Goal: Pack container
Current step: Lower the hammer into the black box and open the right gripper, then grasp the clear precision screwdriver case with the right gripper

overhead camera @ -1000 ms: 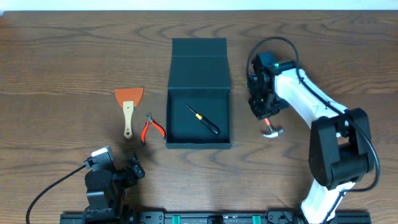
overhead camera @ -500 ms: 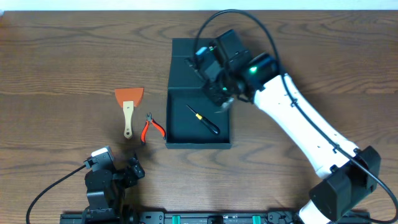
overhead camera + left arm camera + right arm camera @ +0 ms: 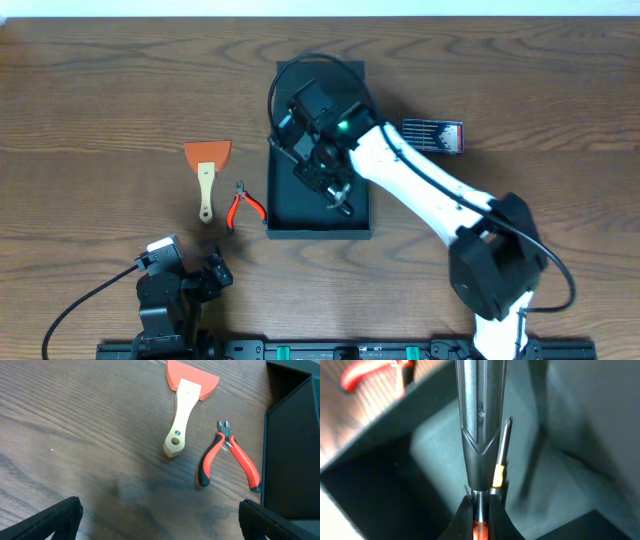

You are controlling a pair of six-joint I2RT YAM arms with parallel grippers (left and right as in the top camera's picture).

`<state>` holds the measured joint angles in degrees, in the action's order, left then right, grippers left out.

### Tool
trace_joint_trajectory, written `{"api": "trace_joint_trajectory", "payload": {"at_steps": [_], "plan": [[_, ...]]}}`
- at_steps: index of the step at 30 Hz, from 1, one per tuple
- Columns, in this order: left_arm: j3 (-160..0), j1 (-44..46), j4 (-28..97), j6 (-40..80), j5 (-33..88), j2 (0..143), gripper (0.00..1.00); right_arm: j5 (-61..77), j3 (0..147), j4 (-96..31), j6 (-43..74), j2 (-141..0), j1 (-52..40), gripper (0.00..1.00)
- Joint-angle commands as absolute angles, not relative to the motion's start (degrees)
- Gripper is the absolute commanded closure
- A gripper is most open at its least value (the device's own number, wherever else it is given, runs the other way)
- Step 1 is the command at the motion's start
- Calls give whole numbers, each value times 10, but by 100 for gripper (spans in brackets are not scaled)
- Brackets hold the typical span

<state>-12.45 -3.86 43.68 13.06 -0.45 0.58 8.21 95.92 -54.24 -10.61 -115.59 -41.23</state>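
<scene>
The black container [image 3: 318, 233] sits in the middle of the tabletop [image 3: 100, 80], flap lid open toward the far side. The right claw [image 3: 333, 183] hangs inside it, pinched on a grey metal tool [image 3: 479, 420] (can't tell what kind), just above a thin screwdriver [image 3: 499, 467] on the box floor. Left of the box are red-handled cutters [image 3: 243, 205], then an orange scraper [image 3: 207, 165]. A dark-blue packet [image 3: 433, 135] lies to the right. The left claw [image 3: 160, 522] is spread wide near the front edge.

The right arm [image 3: 410, 180] crowds the open container [image 3: 284, 213].
</scene>
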Motion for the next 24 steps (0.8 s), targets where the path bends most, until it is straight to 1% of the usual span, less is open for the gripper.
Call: {"api": "trace_joint_trajectory", "payload": {"at_steps": [1,13,20,22,23,24], "plan": [[-122,-36,438,123,-11,2,2,69,966,-550,-114,-1164,-417,99],[-122,-36,438,123,-11,2,1,44,965,-581,-114,-1212,-417,99],[-122,-36,438,123,-11,2,1,38,965,-572,-114,-1232,-417,98],[-122,-36,438,123,-11,2,2,38,965,-569,-114,-1232,-417,92],[-122,-36,438,123,-11,2,2,38,965,-567,-114,-1232,-417,85],[-122,-36,438,123,-11,2,1,38,965,-566,-114,-1232,-417,83]]}}
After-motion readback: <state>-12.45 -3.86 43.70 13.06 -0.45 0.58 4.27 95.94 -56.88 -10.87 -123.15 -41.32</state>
